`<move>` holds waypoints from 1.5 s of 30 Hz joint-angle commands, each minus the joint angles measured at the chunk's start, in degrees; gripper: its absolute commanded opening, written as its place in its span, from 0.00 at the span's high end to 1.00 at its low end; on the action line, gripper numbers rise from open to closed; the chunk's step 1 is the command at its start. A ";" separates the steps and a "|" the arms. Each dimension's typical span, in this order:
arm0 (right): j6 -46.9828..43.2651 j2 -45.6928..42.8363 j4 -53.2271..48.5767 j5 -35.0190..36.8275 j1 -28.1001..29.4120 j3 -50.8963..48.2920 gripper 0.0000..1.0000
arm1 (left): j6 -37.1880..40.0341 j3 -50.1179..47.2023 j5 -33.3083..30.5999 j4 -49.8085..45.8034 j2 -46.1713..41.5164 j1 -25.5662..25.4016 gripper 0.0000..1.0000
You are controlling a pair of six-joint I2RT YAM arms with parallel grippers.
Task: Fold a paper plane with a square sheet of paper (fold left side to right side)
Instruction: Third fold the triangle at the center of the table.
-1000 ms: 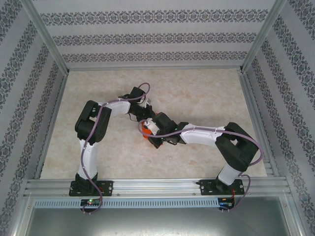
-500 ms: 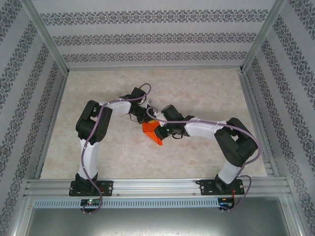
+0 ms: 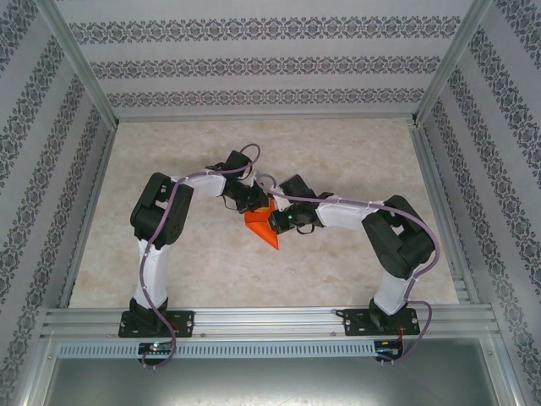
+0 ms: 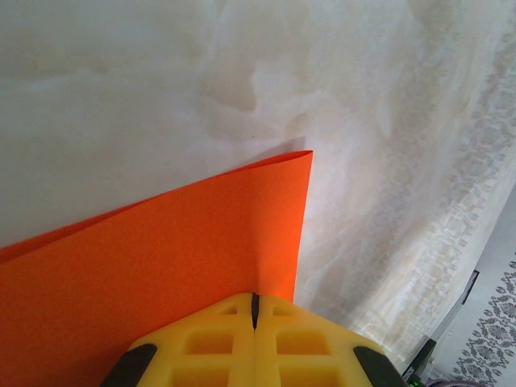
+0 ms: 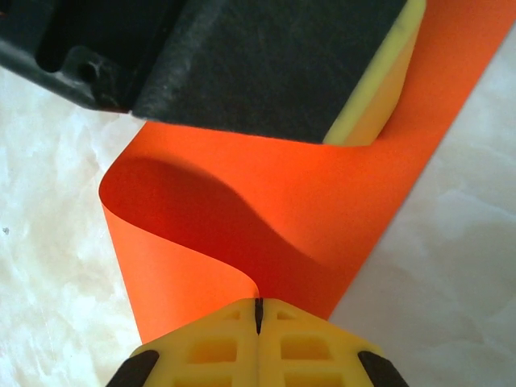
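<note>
Left arm: rises from its base at the near left, bends at a black elbow, then reaches forward and to the right, with the wrist angled down at the table's middle.
Right arm: rises from the near right base, folds at the elbow, and runs its white forearm leftward, low over the table, to meet the other wrist.
Left gripper: its yellow fingertips are pressed together with no gap at the seam. They sit at the edge of the thin bright orange sheet of paper; I cannot tell whether the sheet is caught between them.
Right gripper: its fingertips are pressed together, pinching a flap of the orange sheet that curls up off the table into the seam.
Grippers together: nearly touching over the sheet; the right wrist view shows the left one's black and yellow finger lying across the paper.
Paper's place: on the pale marbled tabletop near its centre, just below both grippers, with one pointed corner towards the arm bases.
Paper's shape: partly flat, with one side lifted in a soft bend.
</note>
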 commanded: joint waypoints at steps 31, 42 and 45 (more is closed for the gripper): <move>1.98 1.93 -1.67 1.91 -1.42 -0.28 1.00 | 0.08 -0.87 -1.35 -1.89 1.06 -1.07 0.94; 2.20 2.19 -1.76 1.65 -1.38 -0.43 1.00 | -0.22 -1.25 -1.24 -1.45 1.04 -1.08 0.94; 1.89 2.57 -2.50 1.83 -1.42 -0.11 1.00 | -0.17 -1.27 -1.15 -1.36 0.69 -1.10 0.94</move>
